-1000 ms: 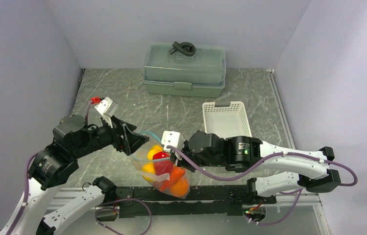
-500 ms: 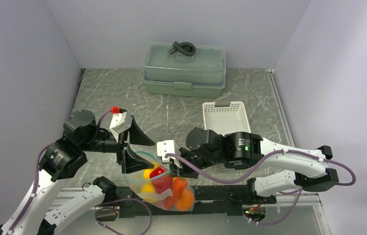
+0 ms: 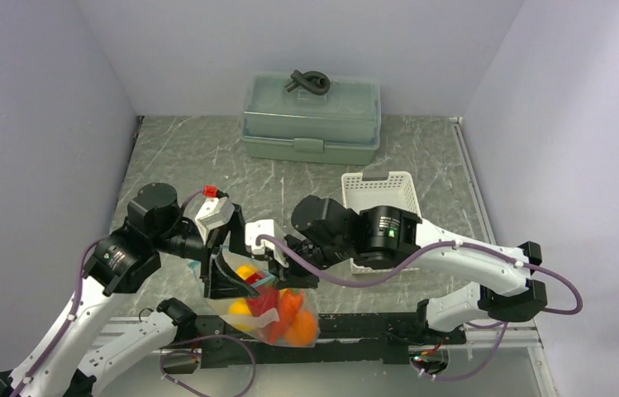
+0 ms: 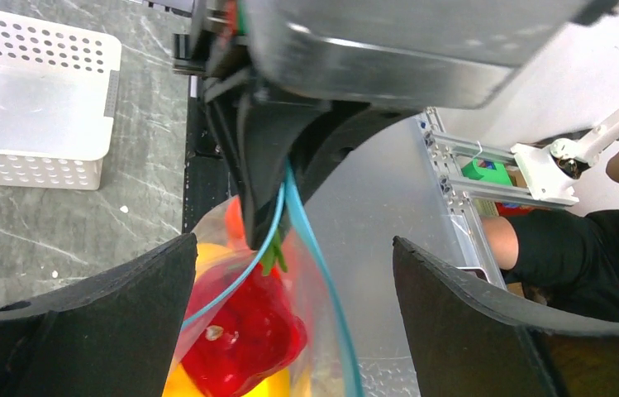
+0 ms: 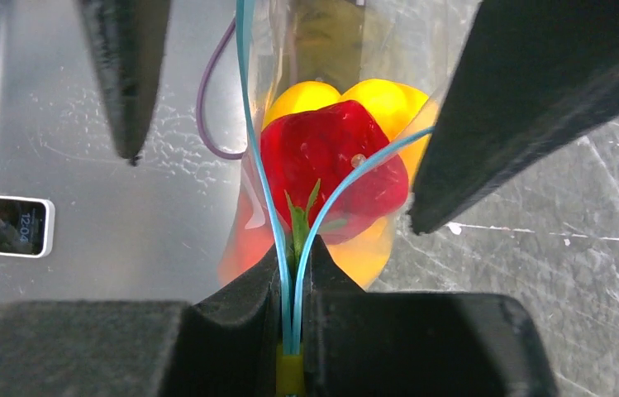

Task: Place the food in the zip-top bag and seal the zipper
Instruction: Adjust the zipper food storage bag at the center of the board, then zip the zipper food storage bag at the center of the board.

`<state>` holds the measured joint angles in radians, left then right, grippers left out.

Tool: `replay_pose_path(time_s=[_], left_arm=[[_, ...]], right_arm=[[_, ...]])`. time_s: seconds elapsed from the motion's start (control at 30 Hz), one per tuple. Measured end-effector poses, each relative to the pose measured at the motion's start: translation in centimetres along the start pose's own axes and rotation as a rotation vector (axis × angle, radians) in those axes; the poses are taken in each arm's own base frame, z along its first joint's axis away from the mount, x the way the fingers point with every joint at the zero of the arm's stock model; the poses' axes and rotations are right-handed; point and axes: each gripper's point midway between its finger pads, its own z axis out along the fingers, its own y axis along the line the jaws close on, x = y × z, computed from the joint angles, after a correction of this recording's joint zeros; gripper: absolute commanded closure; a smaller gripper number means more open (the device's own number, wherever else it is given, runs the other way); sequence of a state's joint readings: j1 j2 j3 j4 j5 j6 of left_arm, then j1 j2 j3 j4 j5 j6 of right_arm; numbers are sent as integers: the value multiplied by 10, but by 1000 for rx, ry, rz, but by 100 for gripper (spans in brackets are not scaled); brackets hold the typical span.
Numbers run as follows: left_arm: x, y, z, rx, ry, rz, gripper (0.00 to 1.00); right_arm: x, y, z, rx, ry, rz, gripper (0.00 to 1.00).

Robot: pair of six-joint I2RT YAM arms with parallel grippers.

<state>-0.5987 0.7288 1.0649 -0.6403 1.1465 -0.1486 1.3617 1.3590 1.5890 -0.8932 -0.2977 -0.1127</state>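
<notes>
The food (image 3: 277, 308) is all inside the zip-top bag (image 3: 249, 308), which hangs between the two arms at the near edge of the table (image 3: 306, 186), over the black rail by their bases; I cannot tell whether its bottom rests on anything. Through the clear plastic I can see a red piece (image 5: 330, 165) with a pale stub uppermost, a yellow piece (image 5: 372, 95) behind it, and orange pieces (image 3: 299, 329) lower down. The right gripper (image 5: 289, 285) is pinched tight on the zipper (image 5: 260, 165) at one end of the mouth, holding both teal strips together there. Beyond that pinch the strips part, so the mouth gapes over the red piece. The left gripper (image 4: 289, 248) has its fingers (image 4: 83, 331) spread wide on either side of the bag's top, closed on nothing. Behind the right arm stands the white lattice basket (image 3: 380, 194). At the back of the table sits the grey-green box (image 3: 310, 124), lid down, with a dark knotted thing (image 3: 307, 81) lying on top.
</notes>
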Motion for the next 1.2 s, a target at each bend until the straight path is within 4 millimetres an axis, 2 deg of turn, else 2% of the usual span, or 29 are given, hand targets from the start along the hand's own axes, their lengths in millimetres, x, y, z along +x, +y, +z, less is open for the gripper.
replay_pose_path(time_s=[0.23, 0.33, 0.47, 0.6, 0.83, 0.9, 0.93, 0.97, 1.1, 1.2], left_arm=[[4, -1, -1, 2, 0, 12, 18], [6, 1, -1, -15, 1, 15, 25], [13, 8, -3, -61, -1, 21, 41], [17, 16, -6, -130, -8, 26, 47], [17, 27, -7, -184, -7, 18, 65], [18, 28, -6, -184, -4, 14, 76], [18, 29, -5, -184, -2, 10, 92], [18, 30, -5, -183, 1, 6, 100], [19, 32, -3, -175, 7, 8, 100], [18, 31, -4, -176, 3, 14, 100]], right_arm=[[-8, -14, 2, -3, 13, 39, 100], [-8, -19, 3, -1, 16, 50, 100], [-7, -21, 2, 1, 19, 58, 100], [-7, -20, 2, -5, 20, 60, 100], [-7, -19, 1, -16, 18, 62, 100], [-7, -19, 1, -17, 18, 62, 100], [-7, -19, 1, -17, 17, 62, 100], [-7, -19, 1, -16, 16, 62, 100], [-7, -21, 0, -6, 16, 67, 100], [-6, -22, -1, 4, 11, 72, 90]])
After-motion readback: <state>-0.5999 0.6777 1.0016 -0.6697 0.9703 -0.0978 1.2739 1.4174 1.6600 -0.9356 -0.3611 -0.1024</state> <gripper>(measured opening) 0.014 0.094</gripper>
